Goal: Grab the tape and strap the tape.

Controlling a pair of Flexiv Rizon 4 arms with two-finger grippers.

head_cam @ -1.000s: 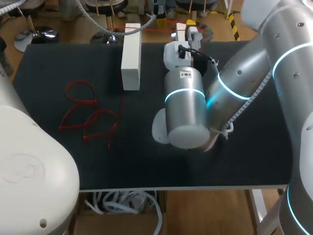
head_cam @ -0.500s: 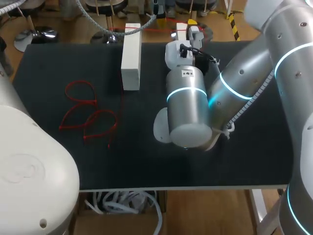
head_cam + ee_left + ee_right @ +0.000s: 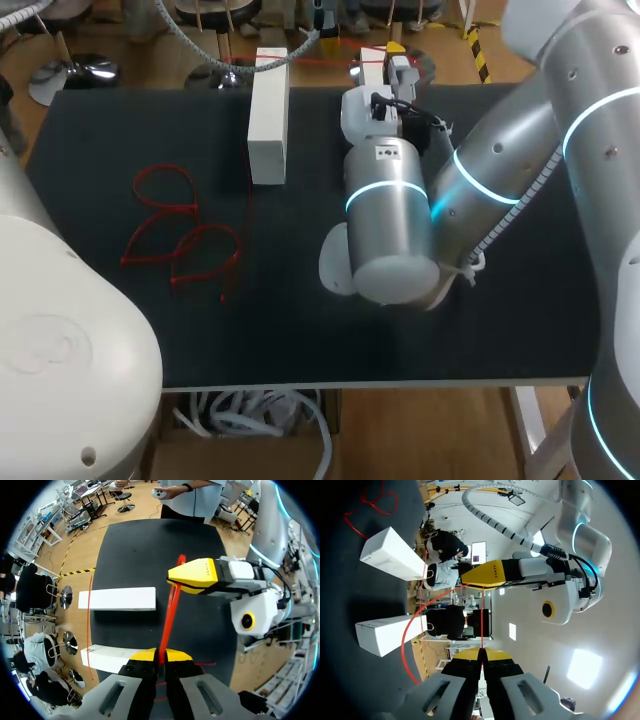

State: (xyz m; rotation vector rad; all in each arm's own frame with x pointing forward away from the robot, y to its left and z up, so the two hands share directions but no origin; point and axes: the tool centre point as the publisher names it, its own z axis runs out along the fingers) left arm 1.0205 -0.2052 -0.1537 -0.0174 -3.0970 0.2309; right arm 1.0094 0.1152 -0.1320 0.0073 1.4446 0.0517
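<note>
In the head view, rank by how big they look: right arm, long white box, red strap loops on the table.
1. right arm, though it is nearest the camera.
2. red strap loops, by spread.
3. white box, close to the loops in length.

You've got a black surface [image 3: 120, 130] carrying two long white boxes. One white box [image 3: 268, 120] lies lengthwise at the far edge, left of centre. The second box [image 3: 107, 658] lies parallel to it, well apart, mostly hidden in the head view.

Right arm [image 3: 390, 225], pincer [image 3: 481, 654] shifted slightly right.
</note>
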